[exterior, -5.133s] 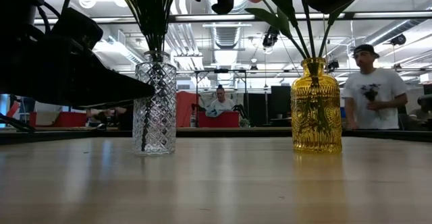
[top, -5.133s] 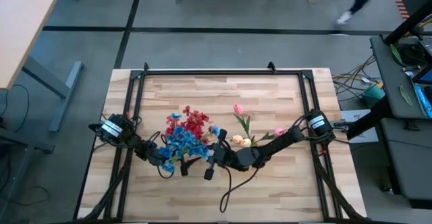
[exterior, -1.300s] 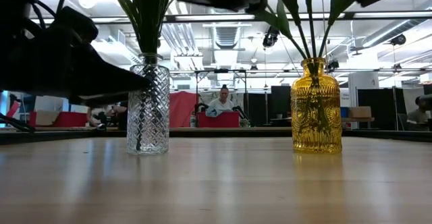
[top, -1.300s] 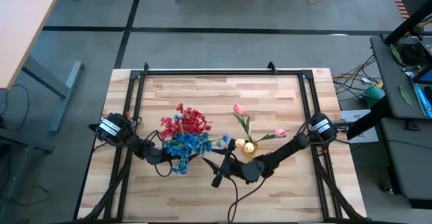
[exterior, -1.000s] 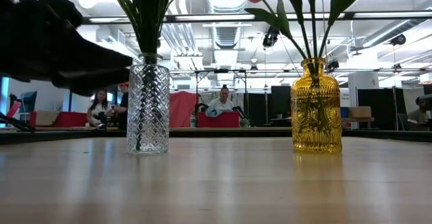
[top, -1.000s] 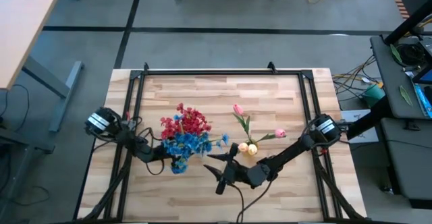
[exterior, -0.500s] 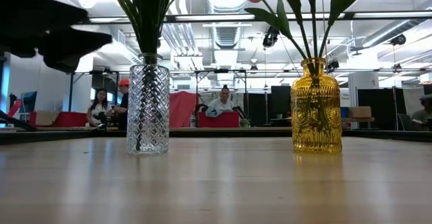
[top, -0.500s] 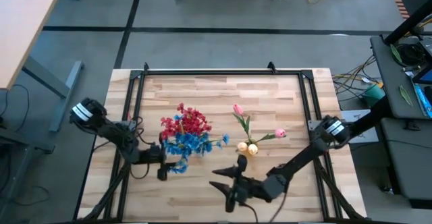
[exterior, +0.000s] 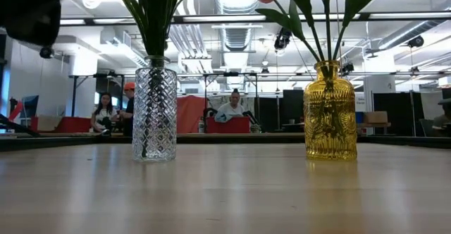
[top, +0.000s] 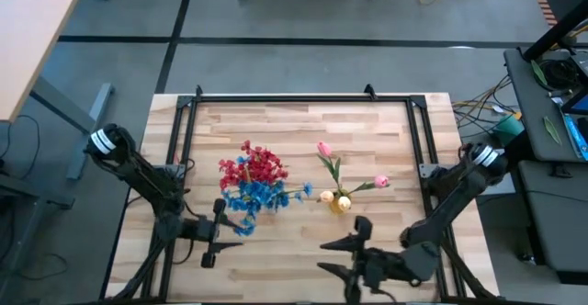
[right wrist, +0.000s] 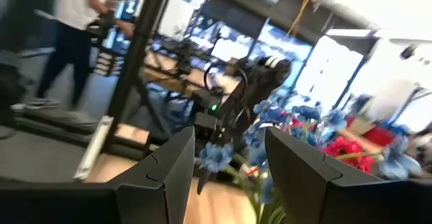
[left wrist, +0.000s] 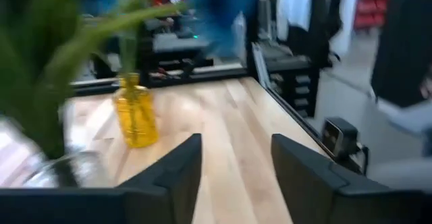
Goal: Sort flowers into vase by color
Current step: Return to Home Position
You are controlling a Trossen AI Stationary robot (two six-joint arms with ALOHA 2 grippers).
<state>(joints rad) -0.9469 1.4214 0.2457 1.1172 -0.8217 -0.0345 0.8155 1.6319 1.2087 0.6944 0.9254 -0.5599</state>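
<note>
- 2 vases hold every stem: red sprays (top: 262, 164) and blue sprays (top: 259, 195) in the clear vase (exterior: 155, 114), centre-left of high view; tulips (top: 323, 148) in the yellow vase (exterior: 330, 114), centre.
- Left gripper (top: 213, 239): lower left of high view, fingers spread, empty.
- Right gripper (top: 326, 257): bottom centre, fingers spread, empty.

The table (top: 276, 126) is a pale wooden worktop of glued strips, with a black frame (top: 276, 97) along its far edge and both sides. Two vases stand upright on it, well apart, about midway between far and near edges: a clear glass vase (exterior: 155, 114) left of centre and a yellow vase (exterior: 330, 114) just right of centre.
</note>
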